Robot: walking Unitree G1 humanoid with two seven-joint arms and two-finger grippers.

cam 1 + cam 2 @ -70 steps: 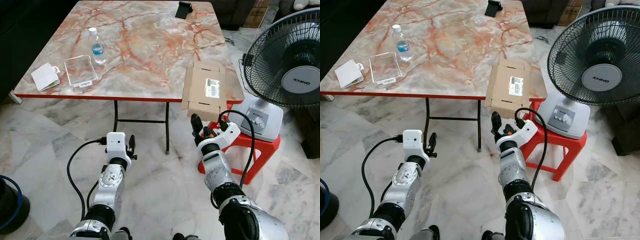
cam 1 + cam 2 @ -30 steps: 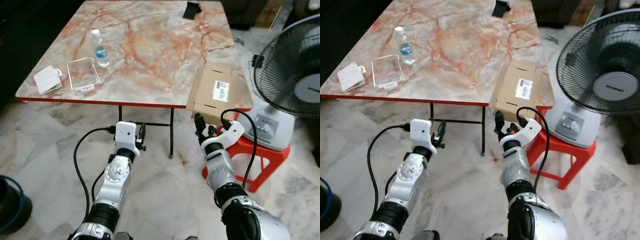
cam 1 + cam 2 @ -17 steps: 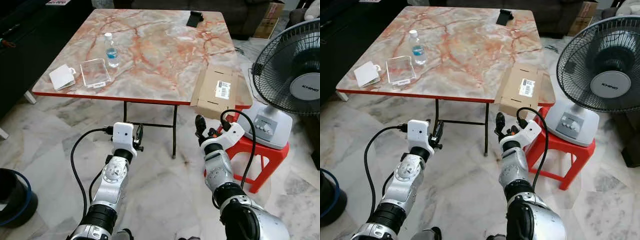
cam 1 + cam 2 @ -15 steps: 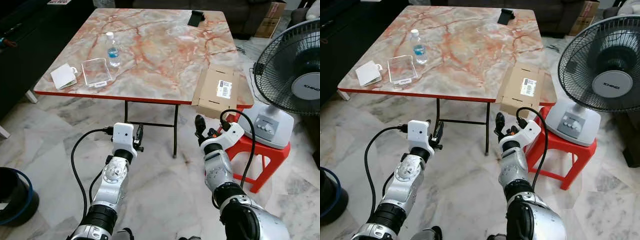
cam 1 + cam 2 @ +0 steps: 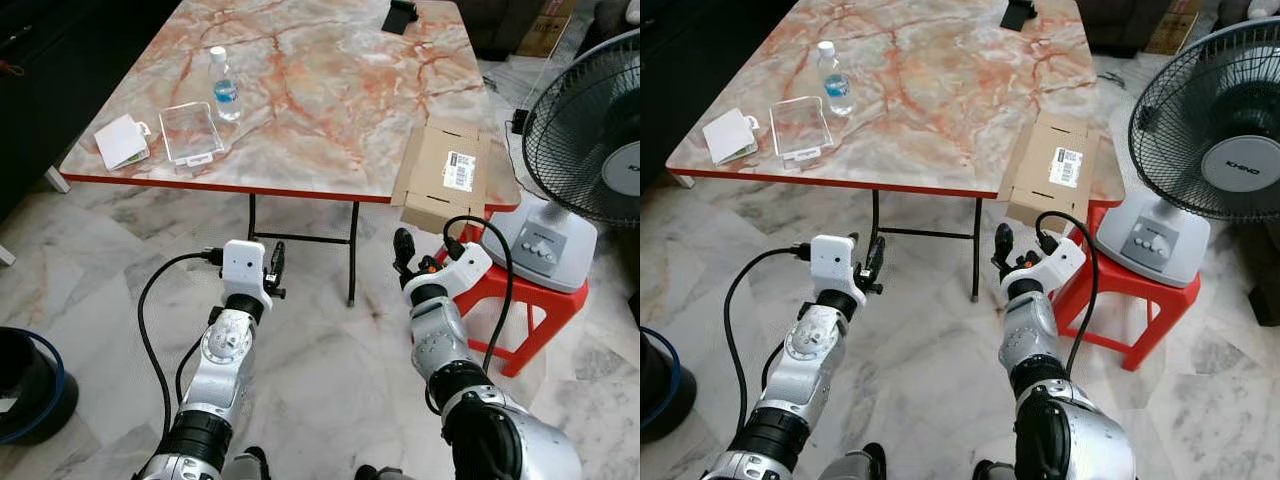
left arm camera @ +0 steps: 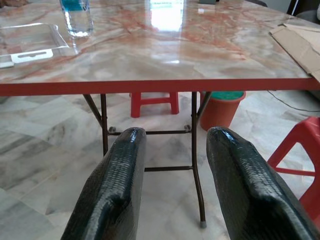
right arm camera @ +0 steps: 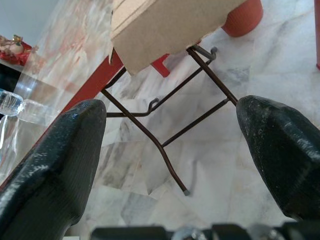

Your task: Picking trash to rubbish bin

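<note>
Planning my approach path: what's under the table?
Under the table are its thin metal legs and marble floor. Farther back sit a red stool and an orange bucket. The tabletop hides whatever lies beneath its far half.

Home living area: marble-top folding table, standing fan, marble floor.

On the hub of the standing fan beside me I can read the brand as "KHIND" — small grey letters on the pale centre disc. The cardboard box at the table's corner carries a white shipping label with a black barcode — its print is too small for me to read. The water bottle has a blue label, also illegible.
</note>
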